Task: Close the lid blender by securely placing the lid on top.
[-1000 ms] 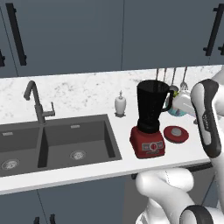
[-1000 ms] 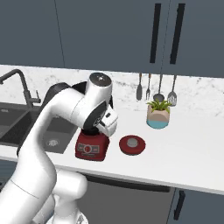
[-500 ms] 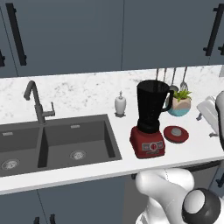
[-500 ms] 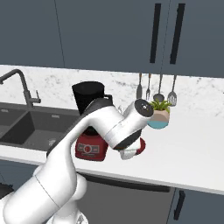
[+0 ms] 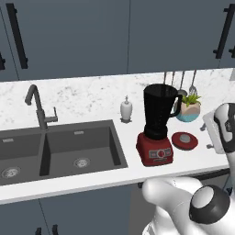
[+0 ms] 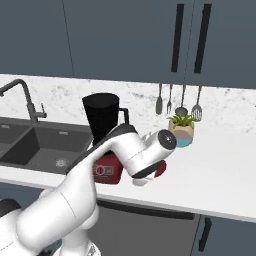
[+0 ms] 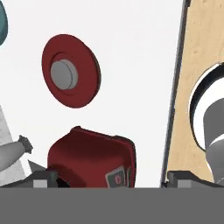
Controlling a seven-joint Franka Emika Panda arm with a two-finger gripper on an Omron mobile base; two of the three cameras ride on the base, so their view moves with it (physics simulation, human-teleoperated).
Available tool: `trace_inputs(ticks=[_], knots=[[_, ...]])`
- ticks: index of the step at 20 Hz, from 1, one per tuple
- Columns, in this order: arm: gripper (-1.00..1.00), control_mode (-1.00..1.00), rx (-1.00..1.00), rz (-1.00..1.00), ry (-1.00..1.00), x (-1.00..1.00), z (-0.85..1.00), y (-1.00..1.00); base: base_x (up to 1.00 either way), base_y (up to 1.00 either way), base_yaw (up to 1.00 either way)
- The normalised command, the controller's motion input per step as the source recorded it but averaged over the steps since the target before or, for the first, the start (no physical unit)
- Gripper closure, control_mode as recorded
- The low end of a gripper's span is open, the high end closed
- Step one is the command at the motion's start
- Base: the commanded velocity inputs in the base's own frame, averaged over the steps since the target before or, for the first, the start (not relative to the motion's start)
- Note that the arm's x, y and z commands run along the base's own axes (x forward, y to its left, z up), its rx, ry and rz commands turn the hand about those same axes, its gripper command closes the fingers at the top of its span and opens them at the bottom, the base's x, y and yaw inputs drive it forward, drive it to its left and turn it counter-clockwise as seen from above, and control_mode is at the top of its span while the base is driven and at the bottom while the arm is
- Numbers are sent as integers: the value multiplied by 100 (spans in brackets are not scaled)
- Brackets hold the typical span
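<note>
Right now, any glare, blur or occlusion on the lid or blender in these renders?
Left base view: even flat light, no glare; the lid and blender sharp and unobstructed. Right base view: the arm hides most of the lid and part of the blender's lower jar. Hand view: lid clear but foreshortened into an oval, faint shadow beside it.

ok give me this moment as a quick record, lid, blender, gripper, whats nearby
lid: flat on the white counter, right of the blender, knob up, nothing touching it
blender: upright, jar open, no lid on
gripper: fingertips apart with nothing between them, off the lid
nearby: potted plant behind the lid, soap dispenser left of the blender, sink further left
task state: lid not yet picked up
</note>
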Motion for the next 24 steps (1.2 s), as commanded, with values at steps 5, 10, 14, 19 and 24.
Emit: trace_inputs(ticks=[5,10,14,19,24], knots=[[-100,-100,6,-8,19,52,-8,-29,0,0,0],[-100,-100,7,-1,15,41,-6,-21,0,0,0],[-100,-100,13,0,2,13,-25,0,0,0,0],[-100,-100,21,0,0,2,-23,0,0,0,0],[-100,-100,11,0,0,6,-8,2,0,0,0]])
